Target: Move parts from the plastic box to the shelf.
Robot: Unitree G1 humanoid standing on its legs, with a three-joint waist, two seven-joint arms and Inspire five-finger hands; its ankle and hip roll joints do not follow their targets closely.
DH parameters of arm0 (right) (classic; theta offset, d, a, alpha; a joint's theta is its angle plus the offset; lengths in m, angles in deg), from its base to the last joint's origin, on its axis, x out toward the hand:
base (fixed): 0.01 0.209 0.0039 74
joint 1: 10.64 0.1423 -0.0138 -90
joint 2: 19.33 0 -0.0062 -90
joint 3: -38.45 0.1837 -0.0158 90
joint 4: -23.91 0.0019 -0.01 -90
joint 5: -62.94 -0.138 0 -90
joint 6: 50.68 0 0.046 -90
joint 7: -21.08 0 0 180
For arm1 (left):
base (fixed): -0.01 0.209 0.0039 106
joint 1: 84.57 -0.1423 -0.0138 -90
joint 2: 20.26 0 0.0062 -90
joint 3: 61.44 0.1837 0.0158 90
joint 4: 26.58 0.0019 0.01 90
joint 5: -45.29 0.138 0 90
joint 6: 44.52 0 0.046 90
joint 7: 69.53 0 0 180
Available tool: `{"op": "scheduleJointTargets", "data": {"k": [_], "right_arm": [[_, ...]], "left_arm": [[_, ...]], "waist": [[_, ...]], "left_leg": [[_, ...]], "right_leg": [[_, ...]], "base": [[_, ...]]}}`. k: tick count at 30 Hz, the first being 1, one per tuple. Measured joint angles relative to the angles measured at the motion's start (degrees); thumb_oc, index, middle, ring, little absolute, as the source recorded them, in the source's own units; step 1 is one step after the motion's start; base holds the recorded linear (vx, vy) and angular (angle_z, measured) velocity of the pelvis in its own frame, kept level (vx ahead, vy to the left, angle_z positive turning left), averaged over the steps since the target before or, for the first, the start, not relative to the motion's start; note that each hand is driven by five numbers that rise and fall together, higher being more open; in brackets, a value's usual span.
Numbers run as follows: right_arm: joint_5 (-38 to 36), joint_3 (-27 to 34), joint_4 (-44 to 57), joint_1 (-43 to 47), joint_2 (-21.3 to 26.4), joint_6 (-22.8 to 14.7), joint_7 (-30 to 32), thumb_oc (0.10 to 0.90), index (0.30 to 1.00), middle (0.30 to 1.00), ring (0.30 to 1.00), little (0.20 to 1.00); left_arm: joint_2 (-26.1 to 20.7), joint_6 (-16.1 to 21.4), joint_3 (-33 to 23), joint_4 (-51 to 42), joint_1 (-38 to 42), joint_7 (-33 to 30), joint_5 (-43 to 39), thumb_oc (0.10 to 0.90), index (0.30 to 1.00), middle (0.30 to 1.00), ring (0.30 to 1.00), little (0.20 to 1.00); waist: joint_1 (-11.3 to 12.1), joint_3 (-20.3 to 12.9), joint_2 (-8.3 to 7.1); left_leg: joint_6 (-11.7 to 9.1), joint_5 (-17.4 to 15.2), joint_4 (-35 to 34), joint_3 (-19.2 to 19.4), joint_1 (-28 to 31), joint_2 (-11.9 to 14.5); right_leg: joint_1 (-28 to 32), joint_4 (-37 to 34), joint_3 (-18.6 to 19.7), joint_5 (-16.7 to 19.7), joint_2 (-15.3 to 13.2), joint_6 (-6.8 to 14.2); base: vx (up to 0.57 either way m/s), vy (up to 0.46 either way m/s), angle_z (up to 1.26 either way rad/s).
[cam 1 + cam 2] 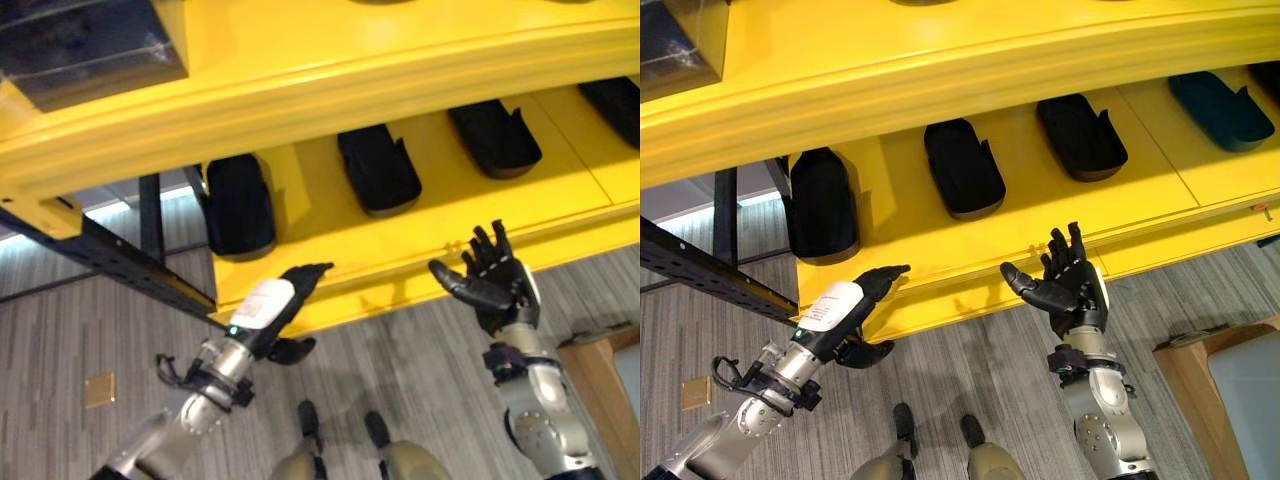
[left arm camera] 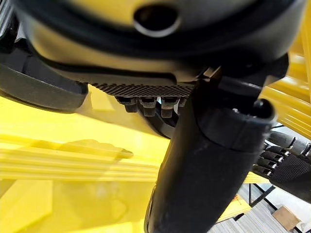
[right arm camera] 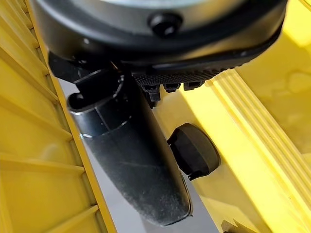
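The shelf is bright yellow, the parts on it black, the floor grey wood-grain.

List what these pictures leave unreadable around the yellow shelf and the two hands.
- Rightmost black moulded part: cut off by the left eye view's right edge.
- Dark box on the upper level of the yellow shelf: cut off by that view's top edge.
- Left hand: its fingertips reach the shelf's front lip; contact unclear.
- Right hand: open, holding nothing.
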Motion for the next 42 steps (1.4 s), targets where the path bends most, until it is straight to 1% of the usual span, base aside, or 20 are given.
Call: {"op": "scheduleJointTargets", "data": {"k": [5, 11, 15, 20, 25, 26, 29, 34, 36, 39, 42], "right_arm": [[0.01, 0.05, 0.00, 0.02, 0.00, -0.07, 0.21, 0.900, 1.000, 1.000, 1.000, 1.000], [0.01, 0.06, 0.00, 0.05, 0.00, -0.08, 0.42, 0.900, 1.000, 1.000, 1.000, 1.000], [0.02, 0.06, 0.00, 0.08, -0.01, -0.08, 0.88, 0.900, 1.000, 1.000, 1.000, 1.000], [0.03, 0.08, 0.00, 0.08, -0.01, -0.08, 0.91, 0.900, 1.000, 1.000, 1.000, 1.000], [0.04, 0.08, 0.00, 0.08, -0.02, -0.08, 0.93, 0.900, 1.000, 1.000, 1.000, 1.000], [0.06, 0.11, 0.00, 0.07, -0.02, -0.08, 0.97, 0.900, 1.000, 1.000, 1.000, 1.000], [1.22, 0.11, 0.00, 0.15, -0.03, -0.07, 1.13, 0.900, 1.000, 1.000, 1.000, 1.000], [1.25, 0.36, 0.00, 0.18, -0.09, -0.08, 1.30, 0.900, 1.000, 1.000, 1.000, 1.000], [1.25, 0.44, 0.00, 0.17, -0.09, -0.07, 1.39, 0.900, 1.000, 1.000, 1.000, 1.000], [1.25, 0.44, -0.01, 0.17, -0.16, -0.07, 1.40, 0.900, 1.000, 1.000, 1.000, 1.000], [1.24, 0.45, -0.01, 0.18, -0.18, -0.07, 1.42, 0.900, 1.000, 1.000, 1.000, 1.000]], "left_arm": [[0.09, -0.15, -1.22, 0.04, -1.67, -0.15, 1.65, 0.900, 1.000, 1.000, 1.000, 1.000], [0.26, -0.59, -4.69, 0.10, -2.29, -1.29, 1.68, 0.900, 1.000, 1.000, 1.000, 1.000], [0.36, -0.62, -5.23, 0.11, -3.07, -2.59, 2.16, 0.900, 1.000, 1.000, 1.000, 1.000], [0.40, -0.78, -6.87, 0.20, -4.90, -2.77, 2.28, 0.900, 1.000, 1.000, 1.000, 1.000], [0.59, -1.72, -7.36, 0.69, -5.49, -2.97, 3.50, 0.900, 1.000, 1.000, 1.000, 1.000], [1.51, -1.74, -7.95, 0.90, -5.66, -2.99, 3.54, 0.900, 1.000, 1.000, 1.000, 1.000], [2.08, -1.74, -8.17, 1.19, -5.67, -3.63, 3.84, 0.900, 1.000, 1.000, 1.000, 1.000], [2.08, -1.84, -8.40, 2.99, -5.96, -3.90, 4.22, 0.900, 1.000, 1.000, 1.000, 1.000], [2.08, -2.01, -8.41, 4.54, -6.04, -3.90, 5.76, 0.900, 1.000, 1.000, 1.000, 1.000], [2.16, -2.91, -8.42, 5.98, -6.43, -3.91, 6.04, 0.900, 1.000, 1.000, 1.000, 1.000], [3.16, -3.12, -8.73, 7.55, -6.64, -3.93, 6.02, 0.900, 1.000, 1.000, 1.000, 1.000]], "waist": [[0.02, 0.96, 0.17], [0.15, 1.01, 0.14], [0.15, 1.01, 0.14], [0.23, 1.00, 0.15], [0.65, 1.00, 0.15], [1.07, 1.00, 0.16], [1.36, 0.99, 0.17], [1.35, 0.98, 0.18], [1.33, 0.98, 0.18], [1.34, 0.98, 0.19], [1.35, 0.98, 0.19]], "left_leg": [[-0.01, -0.01, 0.00, -0.05, -0.12, -0.01], [-0.01, -0.01, 0.00, -0.08, -0.26, -0.01], [-0.01, -0.01, 0.00, -0.08, -0.25, 0.00], [-0.01, -0.01, 0.00, -0.09, -0.25, 0.00], [-0.01, 0.00, 0.01, -0.09, -0.25, -0.01], [0.00, 0.00, 0.01, -0.08, -0.25, -0.01], [-0.01, 0.00, 0.01, -0.10, -0.25, 0.00], [0.00, 0.01, 0.01, -0.08, -0.25, -0.01], [0.00, 0.02, 0.01, -0.07, -0.24, 0.01], [-0.01, 0.04, 0.01, -0.07, -0.23, 0.02], [-0.01, 0.04, 0.01, -0.03, -0.23, 0.03]], "right_leg": [[-0.11, 0.04, -0.02, 0.00, 0.00, 0.00], [-0.21, 0.00, -0.03, 0.00, 0.00, 0.00], [-0.22, -0.04, -0.04, -0.01, 0.01, 0.01], [-0.22, -0.03, -0.04, -0.01, 0.02, 0.00], [-0.25, -0.02, -0.04, -0.01, 0.00, 0.00], [-0.33, 0.02, -0.03, -0.01, 0.00, 0.00], [-0.42, 0.02, -0.04, -0.01, 0.01, 0.00], [-0.30, 0.09, -0.03, -0.01, 0.01, 0.00], [-0.29, 0.14, -0.02, -0.01, 0.03, 0.00], [-0.32, 0.19, -0.02, -0.01, 0.05, 0.00], [-0.66, 0.36, 0.01, -0.04, 0.06, 0.00]], "base": [[0.00, 0.000, 0.00], [0.00, 0.000, 0.00], [0.00, 0.000, 0.00], [0.00, 0.000, 0.00], [0.00, 0.000, 0.00], [0.00, 0.000, 0.00], [0.00, 0.000, 0.00], [0.00, 0.000, 0.00], [0.00, 0.000, 0.00], [0.00, 0.000, 0.00], [0.00, 0.000, 0.00]]}}
